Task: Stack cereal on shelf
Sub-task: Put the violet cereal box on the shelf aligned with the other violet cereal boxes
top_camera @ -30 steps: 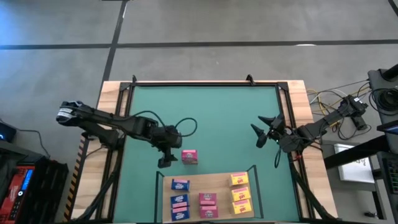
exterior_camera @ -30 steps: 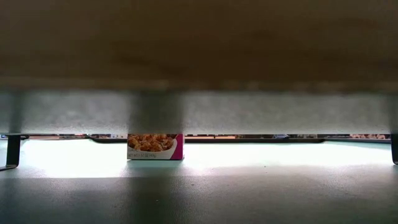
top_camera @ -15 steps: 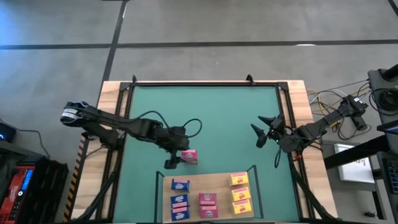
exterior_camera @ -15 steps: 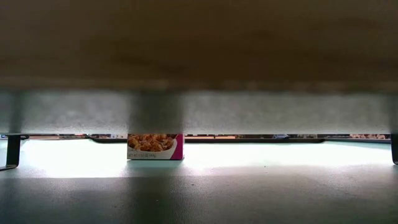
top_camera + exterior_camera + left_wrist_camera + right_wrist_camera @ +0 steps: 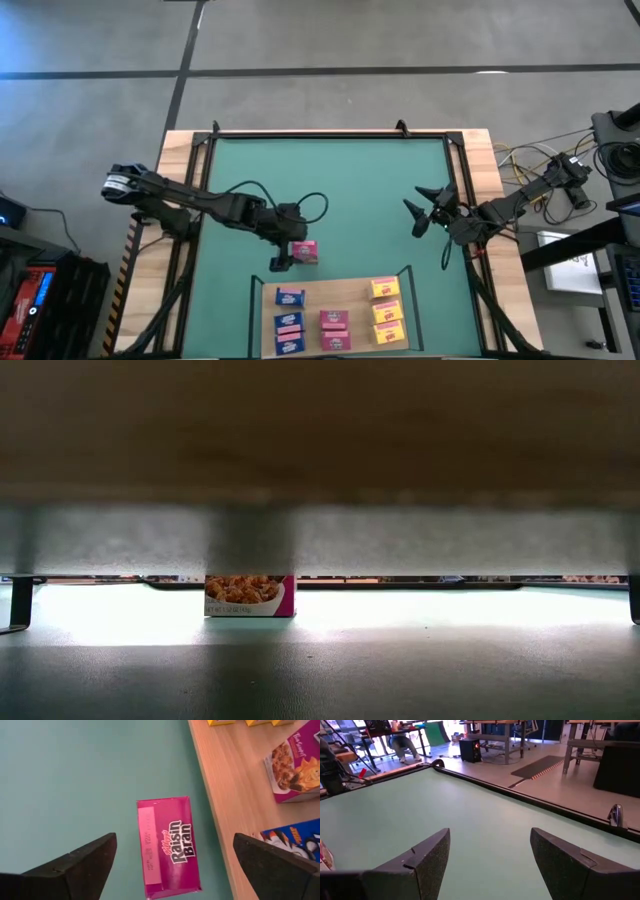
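One pink cereal box (image 5: 167, 846) stands upright on the green mat (image 5: 330, 190), just beyond the shelf's far edge; it also shows in the low view (image 5: 250, 596). My left gripper (image 5: 174, 839) hangs open over it, one finger on either side, touching nothing; from above it stands at the box's left (image 5: 288, 252). The shelf (image 5: 355, 300), a light-wood board with dark posts, sits at the near edge and carries blue (image 5: 289, 321), pink (image 5: 334, 329) and yellow (image 5: 386, 310) cereal boxes standing upright. My right gripper (image 5: 420, 208) waits open above the mat's right side.
A black rail frames the mat (image 5: 330, 134). Cables and gear lie off the table's right side (image 5: 560, 180). The mat's far half is bare green. In the low view the shelf's underside (image 5: 320, 430) fills the top and a post (image 5: 18, 605) stands at left.
My left gripper has moved toward the table's right edge and a little down, closing in on the pink box on the mat. The box has stayed where it was.
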You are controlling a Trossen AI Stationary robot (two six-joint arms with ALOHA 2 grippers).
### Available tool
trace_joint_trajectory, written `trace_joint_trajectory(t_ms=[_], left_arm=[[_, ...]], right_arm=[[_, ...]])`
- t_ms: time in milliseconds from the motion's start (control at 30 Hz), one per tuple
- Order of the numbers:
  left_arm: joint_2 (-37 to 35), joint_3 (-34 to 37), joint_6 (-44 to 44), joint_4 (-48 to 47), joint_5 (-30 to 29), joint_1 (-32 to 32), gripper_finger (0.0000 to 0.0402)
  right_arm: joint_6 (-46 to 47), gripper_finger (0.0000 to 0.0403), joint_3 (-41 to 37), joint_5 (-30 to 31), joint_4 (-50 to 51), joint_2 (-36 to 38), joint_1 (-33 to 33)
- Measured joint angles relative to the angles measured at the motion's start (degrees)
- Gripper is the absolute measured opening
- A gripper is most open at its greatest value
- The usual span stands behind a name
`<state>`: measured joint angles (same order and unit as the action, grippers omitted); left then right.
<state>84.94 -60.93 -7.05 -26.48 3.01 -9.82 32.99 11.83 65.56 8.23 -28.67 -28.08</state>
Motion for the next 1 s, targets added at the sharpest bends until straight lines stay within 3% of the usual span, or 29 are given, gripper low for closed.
trace_joint_trajectory(t_ms=[500,833,1000], left_arm=[[4.0,0.0,-2.4,0.5,-0.1,0.0,0.0396],[6.4,0.0,-2.9,1.0,-3.6,0.1,0.0396],[6.7,0.0,-2.8,1.0,-3.8,0.1,0.0378]], right_arm=[[0.0,0.0265,0.0,0.0,0.0,0.0,0.0],[0.0,0.0265,0.0,0.0,0.0,0.0,0.0],[0.0,0.0265,0.0,0.0,0.0,0.0,0.0]])
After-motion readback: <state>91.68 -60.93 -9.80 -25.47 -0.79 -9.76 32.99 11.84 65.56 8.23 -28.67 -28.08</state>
